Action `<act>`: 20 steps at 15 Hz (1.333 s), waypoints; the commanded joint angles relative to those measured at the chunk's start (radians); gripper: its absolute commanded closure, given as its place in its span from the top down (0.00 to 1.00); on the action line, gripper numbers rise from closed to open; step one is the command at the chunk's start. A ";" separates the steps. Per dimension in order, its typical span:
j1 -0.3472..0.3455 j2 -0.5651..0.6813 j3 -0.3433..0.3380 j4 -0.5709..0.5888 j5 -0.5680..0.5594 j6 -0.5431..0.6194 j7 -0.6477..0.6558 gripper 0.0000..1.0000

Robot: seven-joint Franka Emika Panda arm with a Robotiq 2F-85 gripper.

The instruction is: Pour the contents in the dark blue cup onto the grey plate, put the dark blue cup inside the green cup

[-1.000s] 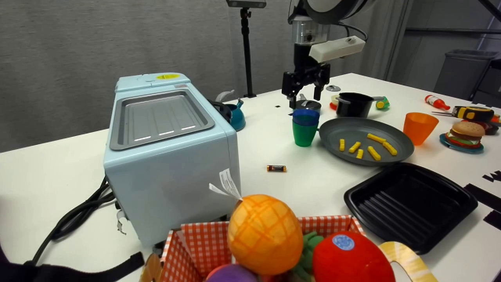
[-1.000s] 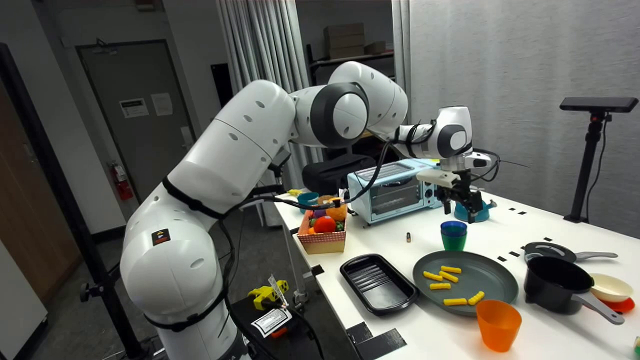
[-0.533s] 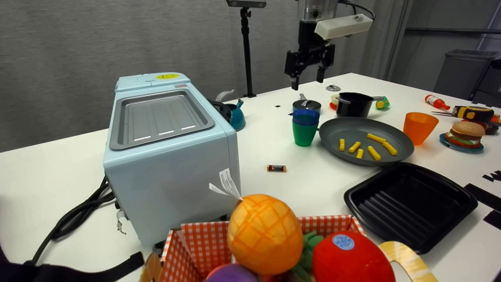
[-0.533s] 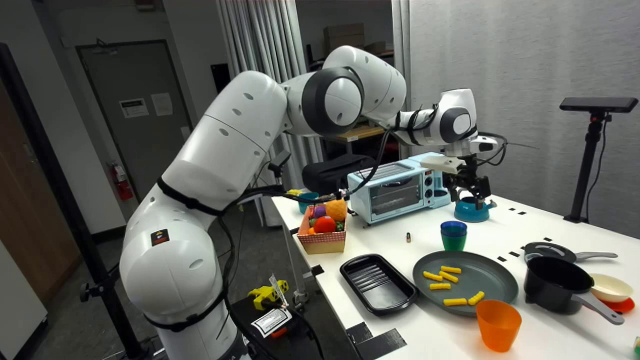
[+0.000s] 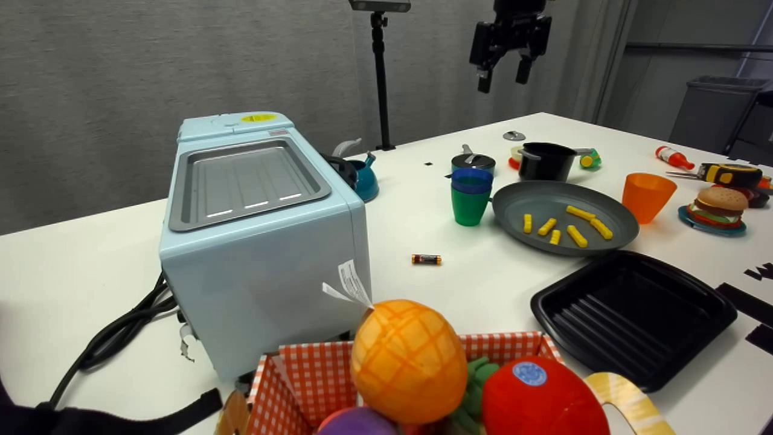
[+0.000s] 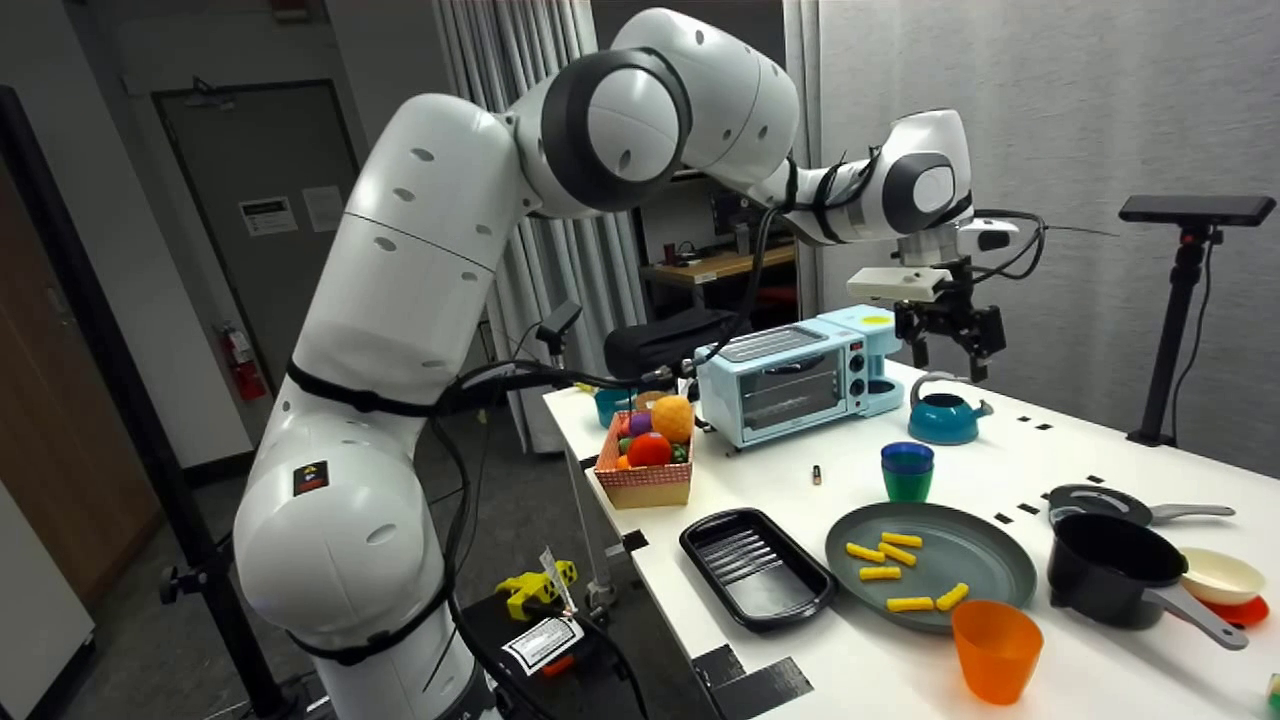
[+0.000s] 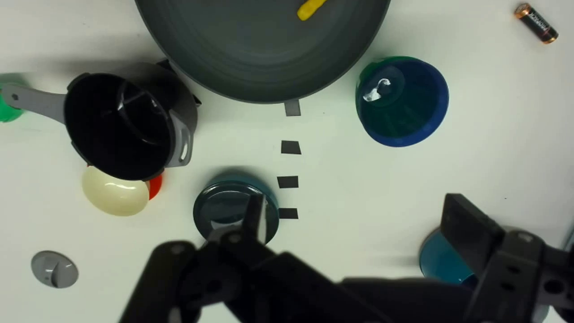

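The dark blue cup (image 5: 471,179) sits nested inside the green cup (image 5: 470,208), both upright on the table beside the plate. In the wrist view the dark blue cup (image 7: 430,121) covers most of the green cup (image 7: 374,67). Several yellow stick pieces (image 6: 880,573), the contents, lie spread on the grey plate (image 6: 985,560); one yellow piece (image 7: 310,9) shows at the wrist view's top edge. My gripper (image 5: 503,80) hangs high above the table, apart from the cups. Its fingers are wide apart with nothing between them, as the gripper (image 7: 354,199) shows in the wrist view.
Near the plate stand an orange cup (image 6: 997,650), a black pot (image 6: 1110,570) and a black ridged tray (image 6: 757,570). A teal kettle (image 6: 943,418) and a light blue toaster oven (image 6: 800,385) are further off. A battery (image 5: 426,260) lies near the cups.
My gripper has risen well above the table, drifting slightly sideways and staying open. The nested cups, the plate and the yellow pieces have kept their places.
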 commanded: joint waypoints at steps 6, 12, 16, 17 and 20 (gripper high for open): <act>-0.054 -0.225 0.015 -0.293 0.083 0.065 -0.168 1.00; -0.081 -0.354 0.004 -0.475 0.108 0.123 -0.256 1.00; -0.096 -0.413 -0.005 -0.559 0.126 0.137 -0.288 1.00; -0.099 -0.425 -0.009 -0.578 0.130 0.144 -0.290 1.00; -0.085 -0.387 -0.015 -0.532 0.098 0.115 -0.252 1.00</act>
